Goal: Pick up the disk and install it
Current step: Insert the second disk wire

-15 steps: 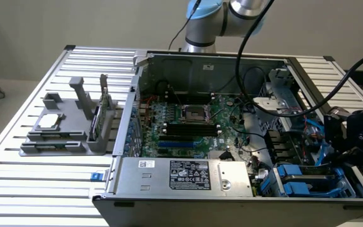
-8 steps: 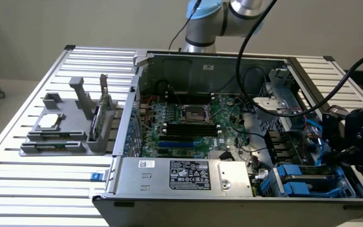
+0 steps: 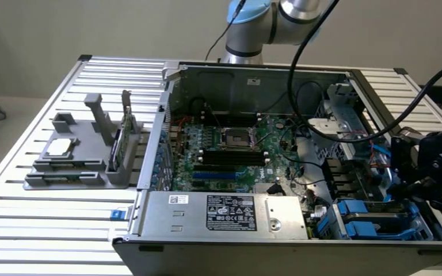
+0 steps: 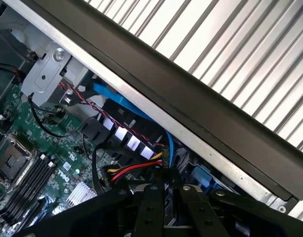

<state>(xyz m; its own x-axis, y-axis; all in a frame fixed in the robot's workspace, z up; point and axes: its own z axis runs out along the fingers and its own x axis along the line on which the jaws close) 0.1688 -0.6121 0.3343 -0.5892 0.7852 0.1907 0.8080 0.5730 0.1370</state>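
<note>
My gripper hangs over the exterior view's right wall of the open computer case, near its front corner. In the wrist view the two black fingers stand close together with the end of a red, yellow and black cable showing between them, the gripper pointing down at the cables. The disk, edged in blue plastic, lies in the drive bay at the case's front right corner, below the gripper and toward the exterior view's left of it. A piece of the blue frame shows just past the fingertips. I cannot tell whether the gripper touches it.
A motherboard fills the case floor, with a labelled grey power-supply box at the front. Red, black and blue cables cross under the gripper. A grey fixture with a small silver chip stands on the slatted table.
</note>
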